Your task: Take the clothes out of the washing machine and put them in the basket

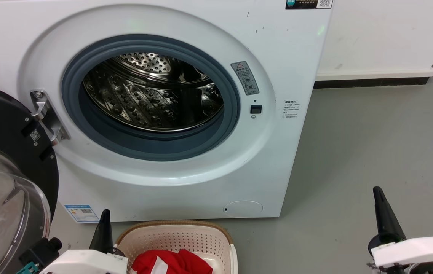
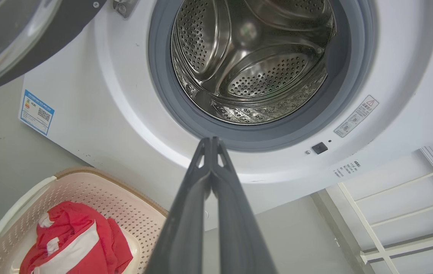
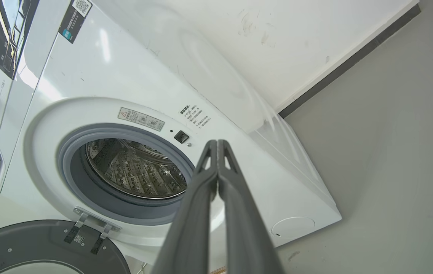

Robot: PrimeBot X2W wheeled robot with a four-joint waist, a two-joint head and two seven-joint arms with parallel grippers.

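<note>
The white washing machine stands ahead with its door swung open to the left; its steel drum holds nothing I can see. Red clothes with white stripes lie in the cream basket on the floor before the machine, also seen as clothes in the basket. My left gripper is shut and empty just left of the basket, fingertips together. My right gripper is shut and empty over the floor at the right, fingertips touching.
Grey floor spreads to the right of the machine up to a white wall with a dark skirting. A white rack stands beside the machine in the left wrist view.
</note>
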